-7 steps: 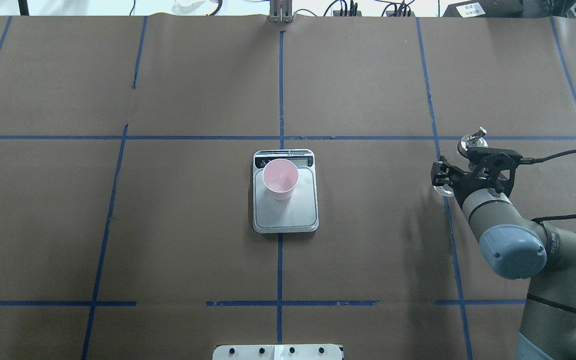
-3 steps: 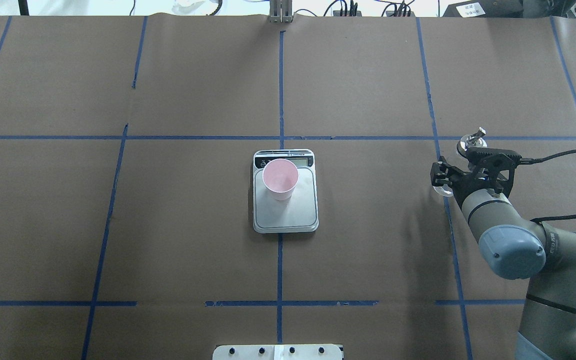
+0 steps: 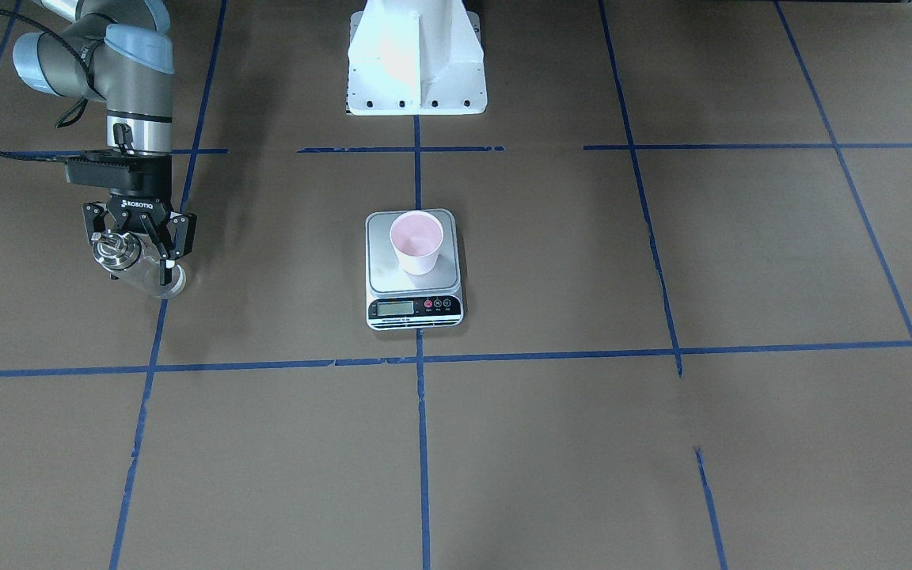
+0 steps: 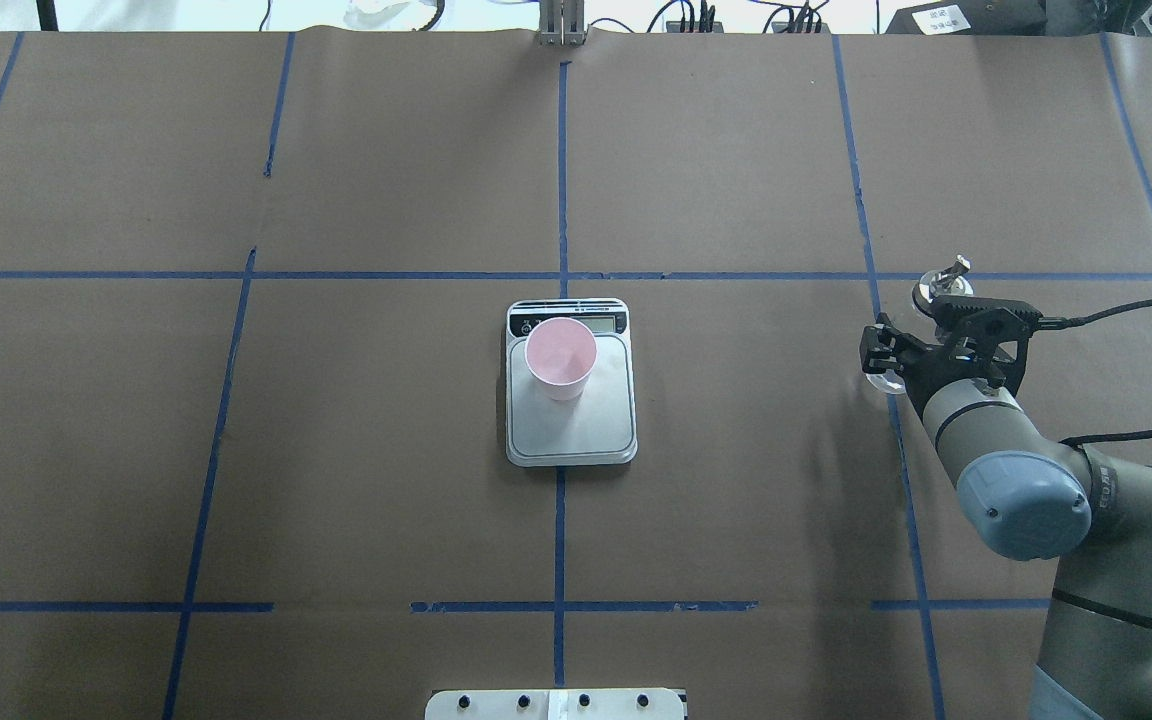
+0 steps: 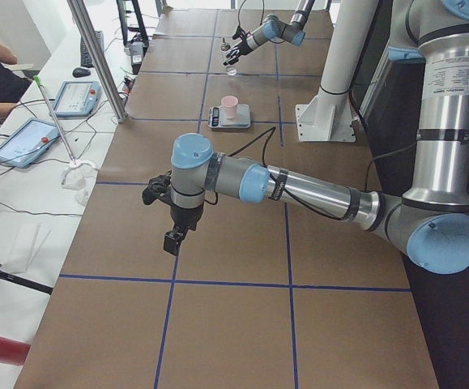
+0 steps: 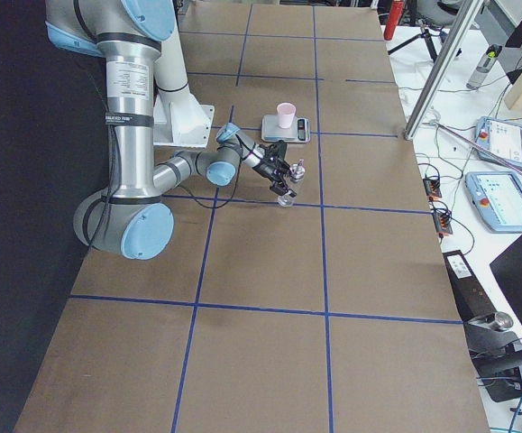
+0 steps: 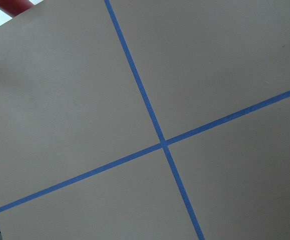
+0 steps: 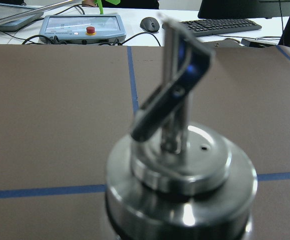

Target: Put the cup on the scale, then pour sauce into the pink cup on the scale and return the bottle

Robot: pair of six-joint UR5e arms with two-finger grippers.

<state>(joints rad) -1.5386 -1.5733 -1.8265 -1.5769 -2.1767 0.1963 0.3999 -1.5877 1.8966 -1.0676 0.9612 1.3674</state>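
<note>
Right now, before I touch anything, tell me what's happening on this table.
The right pincer grips the glass bottle, off to the robot's right. The pink cup stands on the scale mid-table. Whether anything has been poured cannot be told. The left pincer hangs over bare table, away from both.

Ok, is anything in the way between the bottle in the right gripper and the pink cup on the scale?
Nothing visible. Between the bottle in the right gripper and the pink cup on the scale lies only bare brown paper.
</note>
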